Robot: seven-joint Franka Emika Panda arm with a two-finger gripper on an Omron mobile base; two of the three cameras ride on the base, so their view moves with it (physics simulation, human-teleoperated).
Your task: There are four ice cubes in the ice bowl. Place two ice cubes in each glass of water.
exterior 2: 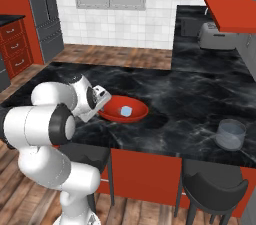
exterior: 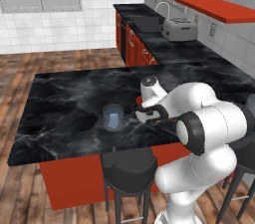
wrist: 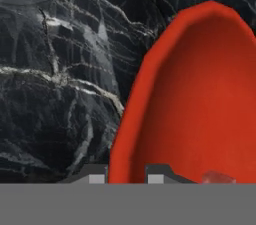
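Observation:
The red ice bowl (exterior 2: 135, 115) sits on the black marble island, and one pale-blue ice cube (exterior 2: 126, 111) lies in its middle. My gripper (exterior 2: 103, 100) is down at the bowl's left rim. In the hand view its fingertips (wrist: 97, 177) stand close together over the bowl's rim (wrist: 150, 69); the red rim shows between them. A pale ice cube (wrist: 216, 177) shows just right of the tips. One glass of water (exterior: 113, 117) stands left of my hand with two ice cubes (exterior: 114, 118) in it. The other glass (exterior 2: 231, 134) stands far right of the bowl.
A silver toaster (exterior: 179, 29) sits on the back counter under red shelves (exterior: 209, 5). Black stools (exterior: 128, 168) (exterior 2: 212, 186) stand against the island's near edge. My own arm hides most of the bowl in the left base view.

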